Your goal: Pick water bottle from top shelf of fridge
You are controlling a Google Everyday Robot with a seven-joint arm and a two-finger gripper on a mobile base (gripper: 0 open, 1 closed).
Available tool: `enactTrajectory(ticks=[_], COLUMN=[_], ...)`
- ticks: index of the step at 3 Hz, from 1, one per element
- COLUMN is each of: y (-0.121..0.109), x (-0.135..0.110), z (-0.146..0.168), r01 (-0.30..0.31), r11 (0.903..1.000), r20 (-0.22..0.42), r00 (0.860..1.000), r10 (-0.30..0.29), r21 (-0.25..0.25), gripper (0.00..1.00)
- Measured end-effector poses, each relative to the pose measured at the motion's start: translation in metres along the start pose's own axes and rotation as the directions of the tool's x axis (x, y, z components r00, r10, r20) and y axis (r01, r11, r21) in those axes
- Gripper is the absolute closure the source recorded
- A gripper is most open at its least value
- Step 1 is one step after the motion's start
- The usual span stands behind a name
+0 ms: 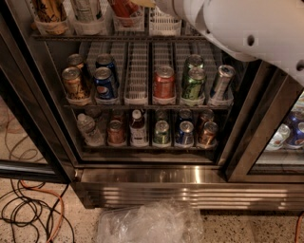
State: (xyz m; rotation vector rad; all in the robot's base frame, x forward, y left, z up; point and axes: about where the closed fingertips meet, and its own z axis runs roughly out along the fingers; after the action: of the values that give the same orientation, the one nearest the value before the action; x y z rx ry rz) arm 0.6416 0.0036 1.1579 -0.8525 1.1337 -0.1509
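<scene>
Dim, warm cast overall. Fridge (53, 137) interior is unlit and goes dark toward the back. The tops of the cans (196, 76) catch small highlights from above. Worst glare is the streaked reflections on the ribbed steel base panel (190, 194), plus soft sheen on the plastic bag (147, 223). The white arm (247, 33) is the brightest area. The gripper (144, 3) is at the frame's top edge over the top shelf (114, 37), mostly cropped.

The gripper is out of view past the top edge, beyond the white arm (247, 33). On the top shelf (114, 36), containers (50, 14) are cropped to their bases. The water bottle is not identifiable. The arm hides the shelf's right end.
</scene>
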Motion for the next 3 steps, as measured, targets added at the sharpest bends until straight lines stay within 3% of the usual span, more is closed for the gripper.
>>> enactTrajectory(ticks=[1,2,3], y=[0.009,0.041,0.083], x=[0.007,0.03,0.053], z=[-0.019,-0.052,-0.09], r01=[-0.092,-0.268,-0.45], r11=[0.9958,0.9621,0.8846], r20=[-0.051,-0.168,-0.313], r00=[0.994,0.952,0.863], r10=[0.092,0.256,0.397], r21=[0.002,-0.053,-0.121], gripper=[1.0,1.0,1.0])
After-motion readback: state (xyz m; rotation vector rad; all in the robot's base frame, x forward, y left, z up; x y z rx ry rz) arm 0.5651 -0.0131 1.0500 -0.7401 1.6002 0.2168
